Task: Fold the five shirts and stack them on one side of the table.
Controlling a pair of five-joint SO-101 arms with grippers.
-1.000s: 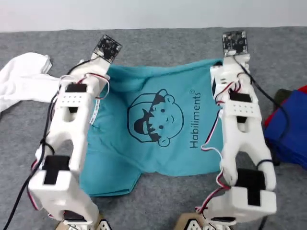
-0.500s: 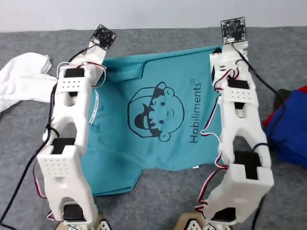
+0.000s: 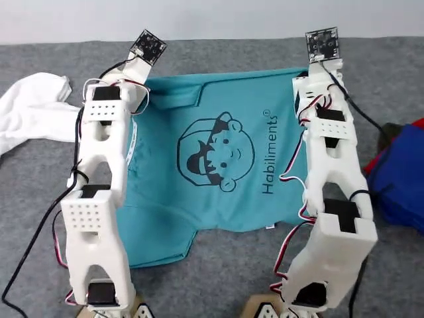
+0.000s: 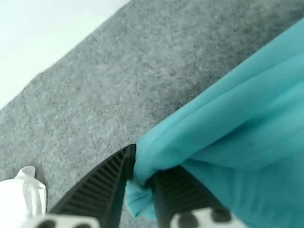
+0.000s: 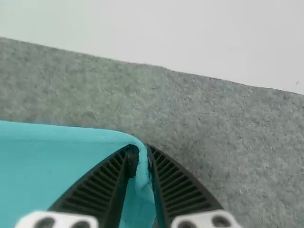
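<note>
Pinching the teal shirt [image 3: 225,199], both grippers [image 4: 141,164] [image 5: 140,154] sit outstretched.

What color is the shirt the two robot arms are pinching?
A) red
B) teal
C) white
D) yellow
B: the teal shirt is spread on the table, and the left tool and the right tool are each shut on a corner of it.

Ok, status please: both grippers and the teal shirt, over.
Left gripper shut on teal shirt, far corner. Right gripper shut on other far corner. Shirt spread out, not folded. White garment and blue-red pile lie off to the sides.
</note>
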